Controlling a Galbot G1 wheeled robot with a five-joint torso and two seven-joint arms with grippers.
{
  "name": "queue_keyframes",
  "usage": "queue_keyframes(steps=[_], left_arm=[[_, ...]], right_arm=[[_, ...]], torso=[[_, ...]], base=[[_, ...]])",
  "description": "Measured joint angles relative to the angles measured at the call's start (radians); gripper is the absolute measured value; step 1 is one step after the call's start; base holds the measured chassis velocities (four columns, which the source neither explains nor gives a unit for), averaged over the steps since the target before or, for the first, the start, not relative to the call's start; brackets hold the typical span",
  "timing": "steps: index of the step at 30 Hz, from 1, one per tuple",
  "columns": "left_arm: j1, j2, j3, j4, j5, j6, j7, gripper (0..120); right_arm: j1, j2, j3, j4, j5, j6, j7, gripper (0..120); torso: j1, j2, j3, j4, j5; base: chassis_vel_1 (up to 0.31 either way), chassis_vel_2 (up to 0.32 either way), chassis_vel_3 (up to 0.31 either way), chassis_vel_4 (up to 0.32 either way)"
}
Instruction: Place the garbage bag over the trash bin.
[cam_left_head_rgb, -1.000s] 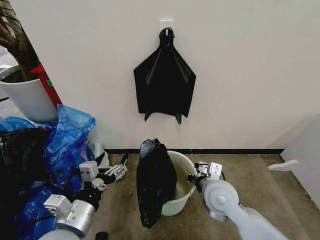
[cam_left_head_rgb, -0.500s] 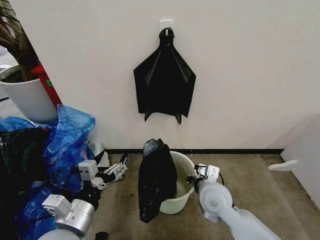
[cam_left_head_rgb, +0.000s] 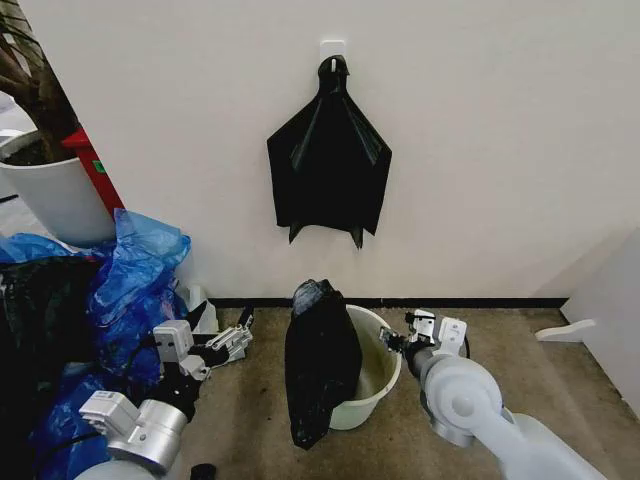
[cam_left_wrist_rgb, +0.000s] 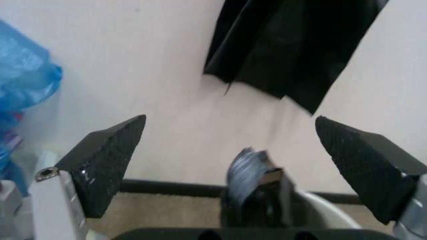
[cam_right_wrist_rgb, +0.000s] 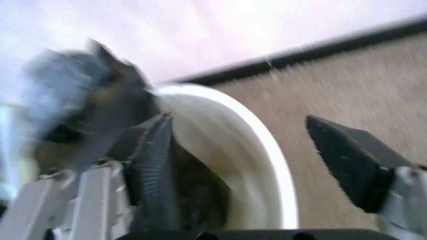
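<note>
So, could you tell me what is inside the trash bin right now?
The trash bin's visible inner wall looks bare and off-white. The garbage bag is draped over its near-left rim, hanging mostly down the outside. The bag hides that side of the interior and most of the bottom.

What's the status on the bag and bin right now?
Both grippers open: left gripper off to the bin's side, right gripper at the trash bin rim. Garbage bag draped over one side only. Nothing in the way.

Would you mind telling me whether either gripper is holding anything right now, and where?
Nothing is held. The left gripper is open short of the garbage bag; the right gripper is open around the trash bin rim, not clamped.
</note>
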Motion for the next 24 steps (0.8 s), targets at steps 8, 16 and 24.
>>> queue_keyframes(steps=[8, 16, 24], left_arm=[[-0.009, 0.026, -0.057, 0.093, 0.009, -0.01, 0.035, 100], [-0.012, 0.033, -0.097, 0.123, -0.016, -0.01, 0.04, 100], [-0.018, 0.022, -0.088, 0.129, -0.016, -0.01, 0.05, 100]], right_arm=[[0.012, 0.078, -0.092, 0.002, -0.174, -0.024, -0.09, 100], [0.059, 0.167, -0.25, -0.11, -0.432, -0.053, -0.145, 100], [0.097, 0.217, -0.327, -0.174, -0.44, -0.069, -0.099, 100]], torso=[[0.0, 0.0, 0.0, 0.0001, -0.0001], [0.0, 0.0, 0.0, 0.0002, -0.0002], [0.0, 0.0, 0.0, 0.0002, -0.0002]], base=[[0.0, 0.0, 0.0, 0.0], [0.0, 0.0, 0.0, 0.0], [0.0, 0.0, 0.0, 0.0]])
